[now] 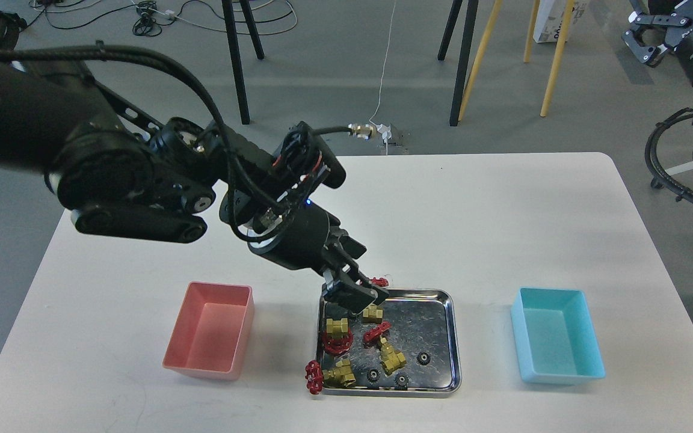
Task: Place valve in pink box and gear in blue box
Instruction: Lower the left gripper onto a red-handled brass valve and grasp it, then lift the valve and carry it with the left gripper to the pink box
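Left gripper [363,296] sits low over the far-left corner of the steel tray [450,337], at the farthest valve [374,311]; its fingers are open and hold nothing. Right gripper is in view at the top right, off the table. Three more valves lie in the tray's left half, with gears [423,359] near its near edge. Pink box [209,330] left, blue box [556,343] right, both empty. Judgement: the valve is rigid, dense, smooth brass — grip the squared body, not the spoked handwheel.

white table [479,204], pink box [209,331], steel tray [437,294], blue box [557,344]
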Tool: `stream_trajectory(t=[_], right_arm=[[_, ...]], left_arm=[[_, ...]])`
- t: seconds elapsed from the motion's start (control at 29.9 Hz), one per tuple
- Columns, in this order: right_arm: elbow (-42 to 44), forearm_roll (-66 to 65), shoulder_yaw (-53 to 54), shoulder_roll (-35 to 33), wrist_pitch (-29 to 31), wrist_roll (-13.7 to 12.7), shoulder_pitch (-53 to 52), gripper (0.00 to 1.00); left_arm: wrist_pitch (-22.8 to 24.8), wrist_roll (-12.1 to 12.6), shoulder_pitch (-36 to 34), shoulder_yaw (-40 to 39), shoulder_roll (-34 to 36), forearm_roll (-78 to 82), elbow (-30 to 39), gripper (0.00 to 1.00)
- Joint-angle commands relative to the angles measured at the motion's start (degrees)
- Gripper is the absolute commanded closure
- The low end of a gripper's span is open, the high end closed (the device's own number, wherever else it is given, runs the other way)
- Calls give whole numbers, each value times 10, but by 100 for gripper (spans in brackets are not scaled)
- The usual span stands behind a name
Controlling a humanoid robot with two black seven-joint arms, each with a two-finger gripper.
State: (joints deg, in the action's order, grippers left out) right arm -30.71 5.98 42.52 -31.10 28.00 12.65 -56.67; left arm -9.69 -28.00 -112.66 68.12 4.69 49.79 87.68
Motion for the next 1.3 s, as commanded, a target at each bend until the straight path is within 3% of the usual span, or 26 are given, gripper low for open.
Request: stream_trajectory(t=[0.0,0.23,0.6,0.87,1.27], right_arm=[[1,0,0,0,0,0,0,0],[32,-2,-8,17,0,-8,-56,0],[28,-1,-9,22,0,-8,-42,0],[24,0,-8,22,0,-8,-29,0],[25,-1,-9,23,0,-8,-19,0]], left_arm=[[-83,0,54,61,-47,0,-28,16],[-110,0,143,61,-47,-5,-83,16],[-118,0,222,62,-47,-4,-144,18],[-125,0,269,60,-47,-3,-196,28],[-143,0,283,61,-47,0,-196,42]])
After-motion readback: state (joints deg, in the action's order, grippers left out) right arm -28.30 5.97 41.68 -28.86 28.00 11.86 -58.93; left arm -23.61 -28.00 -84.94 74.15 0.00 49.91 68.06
